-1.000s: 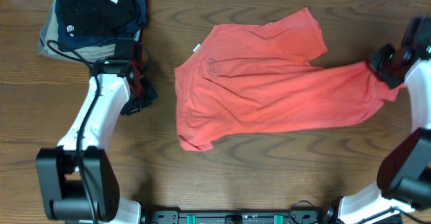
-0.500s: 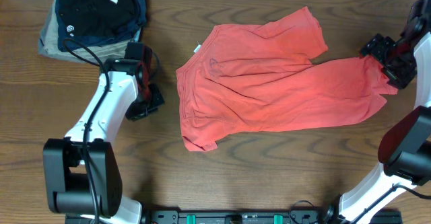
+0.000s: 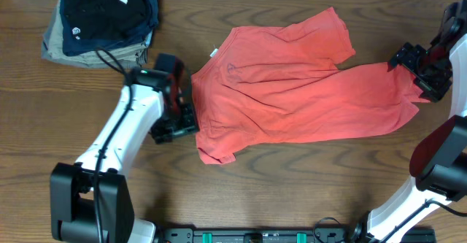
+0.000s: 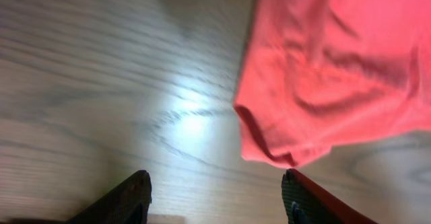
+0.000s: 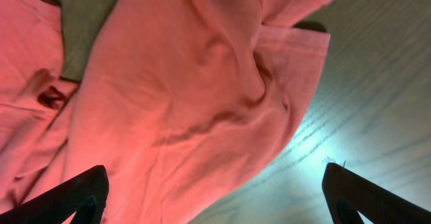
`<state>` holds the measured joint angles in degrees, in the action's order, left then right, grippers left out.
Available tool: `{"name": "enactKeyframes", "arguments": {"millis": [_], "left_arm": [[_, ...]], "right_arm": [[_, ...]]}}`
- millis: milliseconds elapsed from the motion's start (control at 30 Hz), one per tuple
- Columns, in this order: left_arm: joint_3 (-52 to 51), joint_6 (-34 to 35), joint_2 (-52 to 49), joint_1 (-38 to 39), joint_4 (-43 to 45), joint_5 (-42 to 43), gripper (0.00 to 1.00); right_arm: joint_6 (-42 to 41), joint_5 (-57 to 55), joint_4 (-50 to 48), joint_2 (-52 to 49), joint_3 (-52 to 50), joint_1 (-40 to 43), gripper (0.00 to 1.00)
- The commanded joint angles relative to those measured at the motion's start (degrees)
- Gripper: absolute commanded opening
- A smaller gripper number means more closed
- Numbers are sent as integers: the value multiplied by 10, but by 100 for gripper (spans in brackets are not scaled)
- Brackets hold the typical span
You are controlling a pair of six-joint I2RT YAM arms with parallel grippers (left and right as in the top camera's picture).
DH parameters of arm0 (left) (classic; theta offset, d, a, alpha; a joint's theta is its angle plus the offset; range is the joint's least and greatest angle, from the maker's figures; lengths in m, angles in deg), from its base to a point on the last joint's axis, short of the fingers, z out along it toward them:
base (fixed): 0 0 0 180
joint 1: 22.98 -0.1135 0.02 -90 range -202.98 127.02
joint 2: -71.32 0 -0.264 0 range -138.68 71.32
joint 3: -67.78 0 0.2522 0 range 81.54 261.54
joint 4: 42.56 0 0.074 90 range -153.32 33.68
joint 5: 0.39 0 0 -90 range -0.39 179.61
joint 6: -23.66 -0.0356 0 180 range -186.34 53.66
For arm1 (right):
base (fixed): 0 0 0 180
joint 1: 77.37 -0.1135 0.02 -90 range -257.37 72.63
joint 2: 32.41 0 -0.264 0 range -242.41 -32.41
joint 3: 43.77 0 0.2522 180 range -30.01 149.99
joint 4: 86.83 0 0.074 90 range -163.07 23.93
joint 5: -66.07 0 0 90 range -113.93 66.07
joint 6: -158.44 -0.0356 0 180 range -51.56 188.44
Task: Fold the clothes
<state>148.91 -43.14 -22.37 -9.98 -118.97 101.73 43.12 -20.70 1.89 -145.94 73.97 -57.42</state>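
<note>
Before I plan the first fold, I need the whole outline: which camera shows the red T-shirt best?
Overhead. It shows most of the T-shirt, neck label included. The left wrist view catches only one corner; the right wrist view only a rumpled part near the hem.

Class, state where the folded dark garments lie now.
Overhead view: the folded dark garments sit on the table, far-left corner, beyond the left end effector, apart from the coral T-shirt.

Left arm [image 3: 125, 131] angled inward, jaws parted, right arm [image 3: 438, 174] extended, jaws wide
</note>
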Motion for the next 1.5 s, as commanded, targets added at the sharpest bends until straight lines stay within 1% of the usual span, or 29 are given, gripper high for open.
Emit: {"name": "enactKeyframes", "arguments": {"millis": [0, 67, 100, 367, 533, 800, 1000, 1233, 1333, 1467], "left_arm": [[-26, 20, -2, 24, 7, 18, 64], [-45, 20, -2, 36, 30, 18, 72], [-59, 20, -2, 39, 50, 18, 74], [-126, 19, -3, 37, 175, 14, 75], [-152, 19, -7, 37, 223, 14, 74], [-162, 20, -7, 42, 229, 14, 72], [-173, 52, -7, 49, 237, 14, 70], [-176, 52, -7, 50, 245, 14, 66], [-178, 53, -7, 50, 247, 24, 62], [-192, 56, -9, 50, 268, 33, 62]], "right_arm": [[8, -4, 10, 2, 11, -3, 99], [8, -5, 22, 2, 11, -3, 99], [12, -5, 28, 2, 10, -3, 99], [12, -5, 57, 2, -5, -4, 99], [14, -5, 73, 2, -18, -3, 99], [14, -4, 83, 2, -35, -5, 99], [14, -4, 84, 2, -44, -5, 99], [14, -4, 93, 2, -45, -5, 99], [14, -4, 95, 2, -45, -5, 99], [14, -4, 97, 2, -45, -5, 99]]}}
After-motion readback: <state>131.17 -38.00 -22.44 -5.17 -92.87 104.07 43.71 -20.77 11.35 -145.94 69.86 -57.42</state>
